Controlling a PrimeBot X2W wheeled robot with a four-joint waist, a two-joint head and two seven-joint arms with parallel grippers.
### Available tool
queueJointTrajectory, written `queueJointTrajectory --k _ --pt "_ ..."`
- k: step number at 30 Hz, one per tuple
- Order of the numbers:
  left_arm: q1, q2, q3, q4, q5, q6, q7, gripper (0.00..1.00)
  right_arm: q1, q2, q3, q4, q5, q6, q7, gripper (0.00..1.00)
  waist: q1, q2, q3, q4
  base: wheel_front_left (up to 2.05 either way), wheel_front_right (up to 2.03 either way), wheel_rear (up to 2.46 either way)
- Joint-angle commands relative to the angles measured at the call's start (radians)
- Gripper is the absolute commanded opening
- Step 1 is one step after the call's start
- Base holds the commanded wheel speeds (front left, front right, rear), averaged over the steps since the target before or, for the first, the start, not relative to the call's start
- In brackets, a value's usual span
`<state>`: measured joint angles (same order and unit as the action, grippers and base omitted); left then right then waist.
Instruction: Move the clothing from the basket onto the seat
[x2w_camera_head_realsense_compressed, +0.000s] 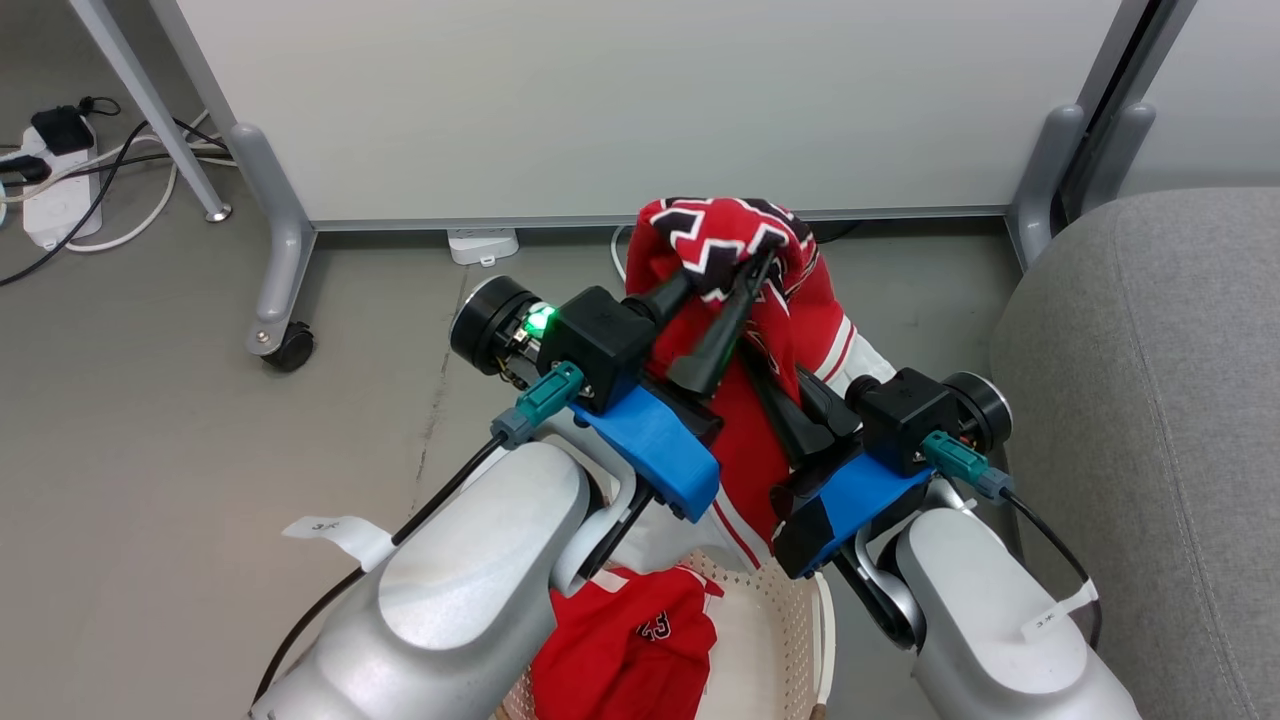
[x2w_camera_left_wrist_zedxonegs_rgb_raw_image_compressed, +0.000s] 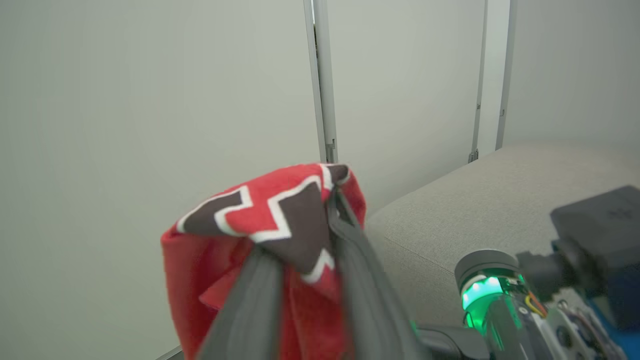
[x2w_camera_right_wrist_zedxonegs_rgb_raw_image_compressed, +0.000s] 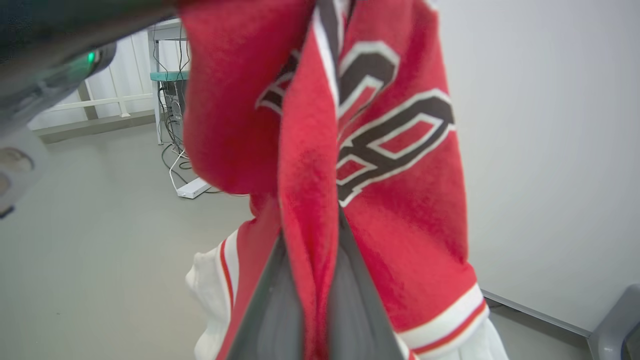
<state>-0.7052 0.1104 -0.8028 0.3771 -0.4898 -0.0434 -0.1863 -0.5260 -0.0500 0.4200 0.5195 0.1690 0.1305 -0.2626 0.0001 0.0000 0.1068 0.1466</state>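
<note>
A red garment (x2w_camera_head_realsense_compressed: 790, 300) with black-and-white lettering hangs lifted above the basket (x2w_camera_head_realsense_compressed: 790, 620), held by my right gripper. My left gripper (x2w_camera_head_realsense_compressed: 745, 265) is opening at the lettering at the top; the left wrist view shows its fingers (x2w_camera_left_wrist_zedxonegs_rgb_raw_image_compressed: 360, 260) slightly apart at that lettering (x2w_camera_left_wrist_zedxonegs_rgb_raw_image_compressed: 280, 210). Lower and to the right, my right gripper (x2w_camera_head_realsense_compressed: 765, 375) is shut on a fold of the same garment (x2w_camera_right_wrist_zedxonegs_rgb_raw_image_compressed: 410, 200), whose red cloth is pressed between its fingers (x2w_camera_right_wrist_zedxonegs_rgb_raw_image_compressed: 355, 305). A second red garment (x2w_camera_head_realsense_compressed: 630, 650) with the number 23 lies in the cream basket. The grey seat (x2w_camera_head_realsense_compressed: 1150, 400) is at the right.
A white partition panel (x2w_camera_head_realsense_compressed: 640, 100) on grey legs, with a castor (x2w_camera_head_realsense_compressed: 290, 347), stands just behind the lifted garment. A power strip with cables (x2w_camera_head_realsense_compressed: 60, 190) lies on the floor at the far left. A small white box (x2w_camera_head_realsense_compressed: 483, 245) sits at the panel's foot.
</note>
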Motion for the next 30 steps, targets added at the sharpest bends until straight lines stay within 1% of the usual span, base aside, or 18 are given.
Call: queueJointTrajectory --k 1,10,16,24,30 --pt "-0.008 0.004 0.001 0.004 0.0 0.006 0.0 1.0 -0.013 -0.001 0.001 -0.007 0.004 0.0 -0.003 0.0 -0.0001 0.0 0.0 0.0 0.0 0.0 0.0" --pt "-0.01 0.012 -0.005 0.015 0.004 0.019 -0.004 1.0 -0.012 -0.001 -0.001 -0.016 0.016 0.001 -0.004 0.0 -0.0001 0.0 -0.001 -0.002 0.0 0.0 0.0" --pt "0.019 0.035 -0.006 0.028 -0.001 0.026 -0.009 1.0 -0.009 -0.001 -0.023 -0.041 0.021 0.001 -0.004 0.0 -0.0001 0.0 0.001 -0.013 0.0 0.0 0.0" --pt "0.069 0.071 -0.004 0.009 0.004 0.047 -0.029 1.0 0.024 -0.001 -0.072 -0.076 -0.004 0.001 -0.004 0.0 -0.0001 0.0 0.017 -0.07 0.0 0.0 0.0" --pt "0.072 0.072 -0.017 -0.023 0.015 0.05 -0.038 1.0 0.04 -0.001 -0.119 -0.105 -0.026 0.001 -0.004 0.0 -0.0001 0.0 0.041 -0.129 0.0 0.0 0.0"
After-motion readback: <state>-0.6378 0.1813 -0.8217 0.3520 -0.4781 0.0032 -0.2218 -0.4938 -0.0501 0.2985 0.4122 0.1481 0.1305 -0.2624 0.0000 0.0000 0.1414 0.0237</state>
